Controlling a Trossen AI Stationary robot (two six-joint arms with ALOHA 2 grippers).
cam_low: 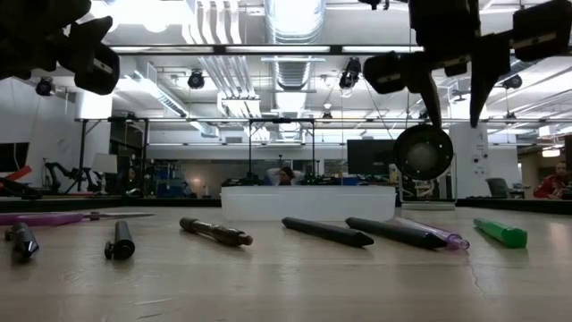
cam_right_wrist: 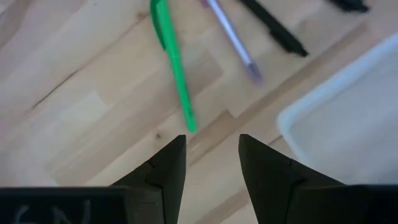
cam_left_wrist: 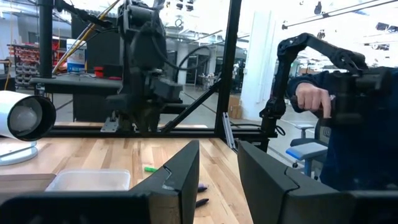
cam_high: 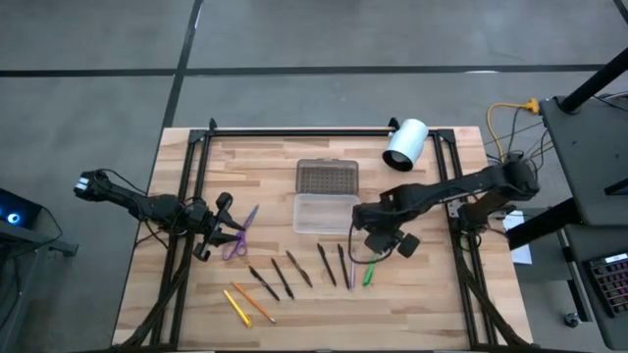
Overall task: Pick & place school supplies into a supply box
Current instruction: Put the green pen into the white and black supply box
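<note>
Two dark tapered right fingers (cam_right_wrist: 271, 174) hover above a slim green pen (cam_right_wrist: 173, 65).

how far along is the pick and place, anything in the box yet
Nothing is packed yet: the open supply box looks empty, its lid lying beside it. In hand: nothing. The right pincer hangs open above the table near the green pen, likely the first pick. The left pincer waits open by the scissors. All the pens and pencils remain on the table.
</note>
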